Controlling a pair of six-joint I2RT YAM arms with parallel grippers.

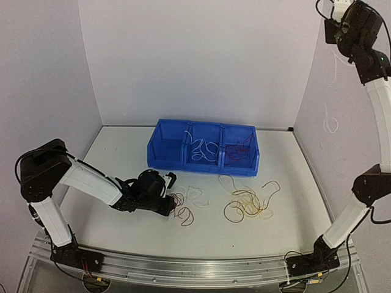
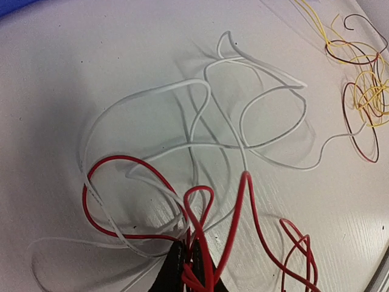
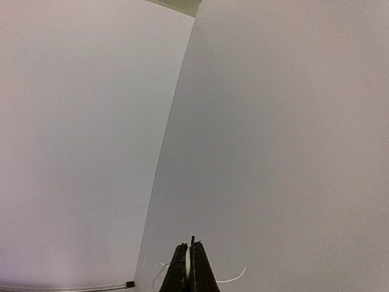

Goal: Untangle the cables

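Note:
Thin cables lie on the white table. My left gripper (image 1: pixel 171 198) is low on the table and shut on a red cable (image 2: pixel 240 213) (image 1: pixel 181 210), its black fingertips (image 2: pixel 173 271) pinching the strands. Loose white cables (image 2: pixel 243 121) (image 1: pixel 195 194) cross over and under the red loops. A yellow and dark brown tangle (image 1: pixel 247 204) (image 2: pixel 364 91) lies to the right. My right gripper (image 1: pixel 339 9) is raised high at the top right, shut on a white cable (image 3: pixel 234 278) that hangs down along the wall (image 1: pixel 330 122).
A blue three-compartment bin (image 1: pixel 160 146) stands at the back of the table; white cables (image 1: pixel 204 149) lie in its middle compartment and red ones (image 1: pixel 241 149) in its right one. White walls enclose the table on three sides.

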